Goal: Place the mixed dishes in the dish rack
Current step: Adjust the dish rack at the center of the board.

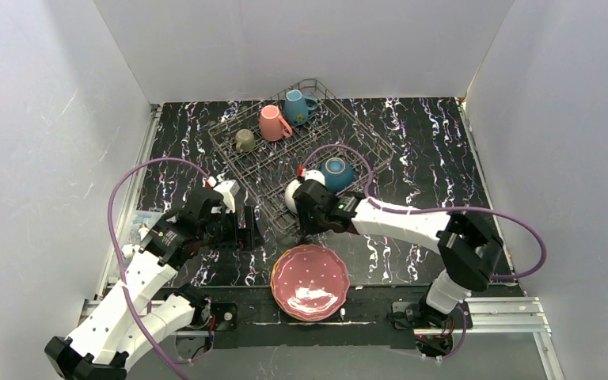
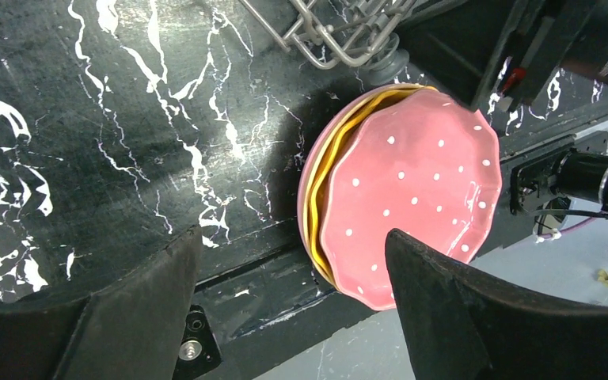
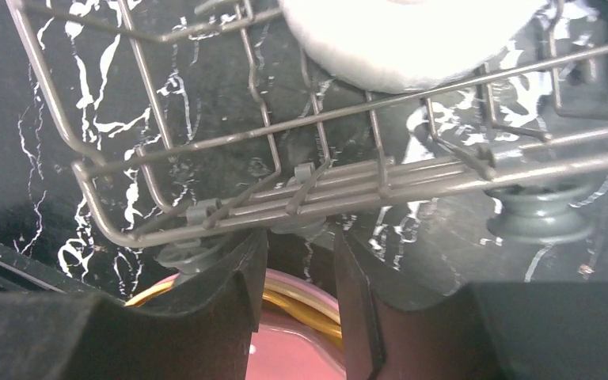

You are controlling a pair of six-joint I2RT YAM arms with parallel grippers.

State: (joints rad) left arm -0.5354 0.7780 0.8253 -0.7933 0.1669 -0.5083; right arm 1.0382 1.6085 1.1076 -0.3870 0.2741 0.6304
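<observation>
Black fingers (image 2: 127,317) of the left gripper (image 2: 293,253) fill its wrist view, spread wide with nothing between them. Just beyond that gap lies the pink dotted plate (image 2: 412,190), stacked on an orange plate (image 2: 317,206) on the marbled table (image 2: 87,119). The right gripper (image 3: 301,253) has its jaws a narrow gap apart and pinches nothing. The same stack shows beneath its tips, and the near rail of the dish rack (image 3: 348,186) runs just ahead of them. A white bowl (image 3: 412,39) sits in the rack right beyond that rail. Farther from this gripper are a dark-blue bowl (image 1: 336,172), then olive (image 1: 244,140), pink (image 1: 271,123) and teal (image 1: 295,107) mugs.
</observation>
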